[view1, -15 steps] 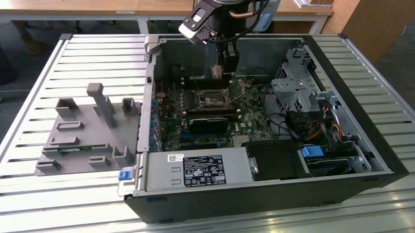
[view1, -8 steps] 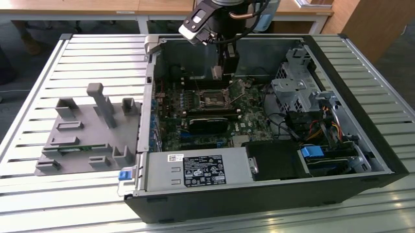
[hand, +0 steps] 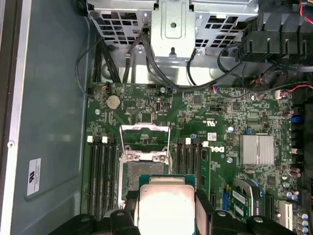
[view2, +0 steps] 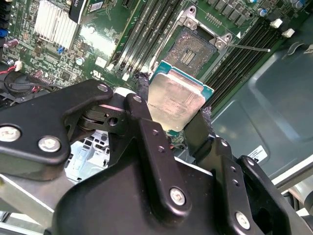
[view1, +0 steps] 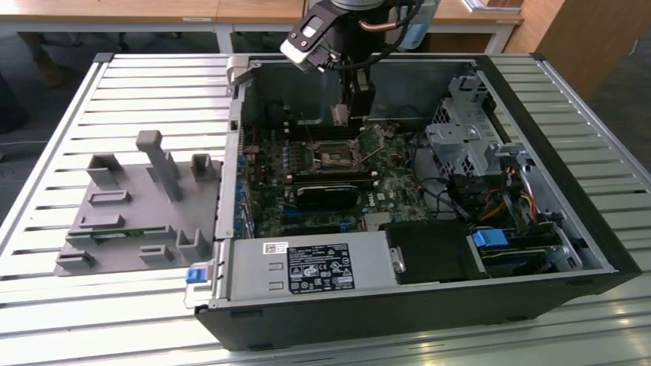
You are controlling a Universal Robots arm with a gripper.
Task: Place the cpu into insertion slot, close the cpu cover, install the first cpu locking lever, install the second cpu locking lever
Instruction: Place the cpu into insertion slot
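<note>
Silvery cpu [view2: 176,100] hangs in the jaws near the empty insertion slot [view2: 196,49].

"Where's the arm [view1: 356,19] right now?"
"Coming in from above, wrist turned nearly straight down."
"And the gripper [view2: 175,103]?"
"Its two black fingers [view2: 146,125] are clamped on opposite edges of the cpu [view2: 178,95], gripping it between the tips, just below the wrist"

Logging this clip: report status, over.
Gripper shut on cpu, hovering near insertion slot. Cpu cover open. Slot bare, nothing blocking.
</note>
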